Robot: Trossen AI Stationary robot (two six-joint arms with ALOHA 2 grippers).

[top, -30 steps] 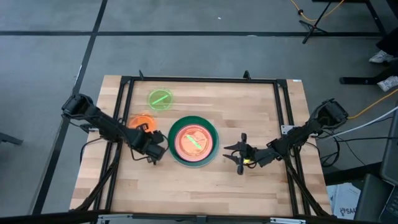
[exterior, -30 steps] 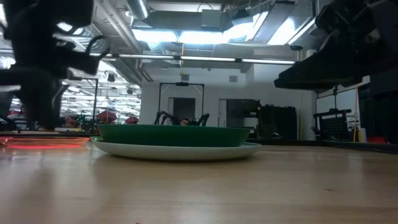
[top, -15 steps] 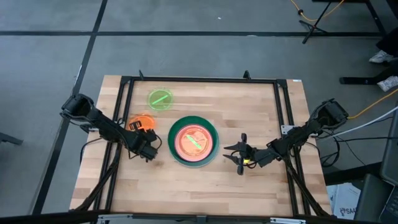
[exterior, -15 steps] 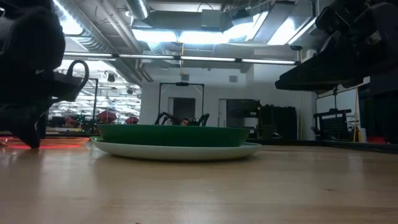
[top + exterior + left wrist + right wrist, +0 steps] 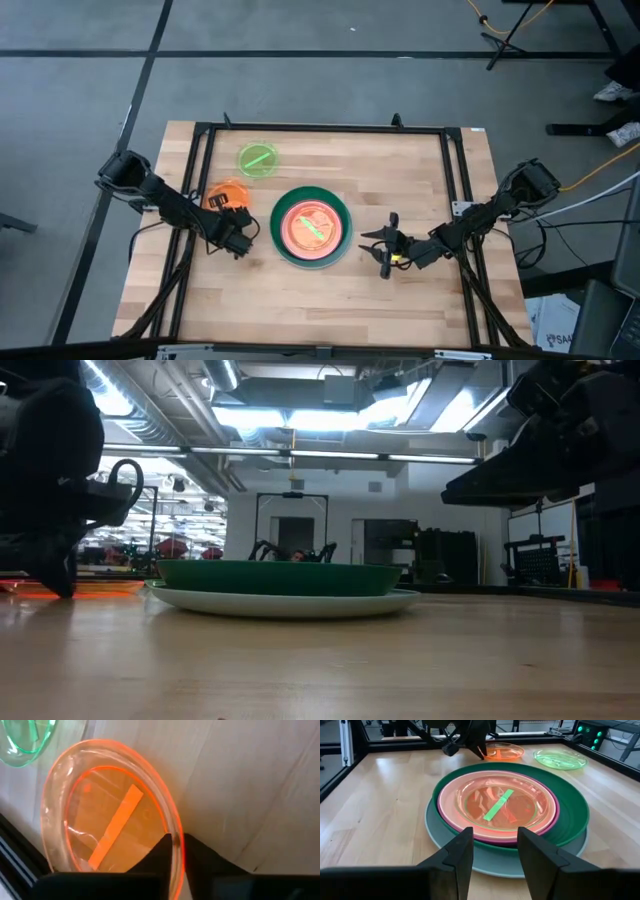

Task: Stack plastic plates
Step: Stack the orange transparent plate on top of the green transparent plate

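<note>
1. The stack (image 5: 311, 227) sits in the middle of the desk (image 5: 330, 290): a light blue plate at the bottom, then the dark green plate (image 5: 570, 815), the magenta plate (image 5: 547, 822), a translucent pink plate and a neon green one with its stripe (image 5: 498, 804) on top.
2. The orange plate (image 5: 228, 192) lies flat on the desk, left of the stack and well apart from it. The second neon green plate (image 5: 258, 159) lies behind it, also alone.
3. The left claw (image 5: 238, 240) has drawn back toward the orange plate in the last second; before it stood nearer the stack's left edge. In the left wrist view its fingers (image 5: 162, 851) are a narrow gap apart, and the orange rim (image 5: 175, 845) shows right at that gap. I cannot tell if the rim is already pinched or only lined up.
4. The plates themselves have not moved.
5. The right claw (image 5: 386, 247) waits right of the stack, partly open and holding nothing.
6. My judgement: the left arm is now starting the pick of the orange plate; two small plates are left to stack.
</note>
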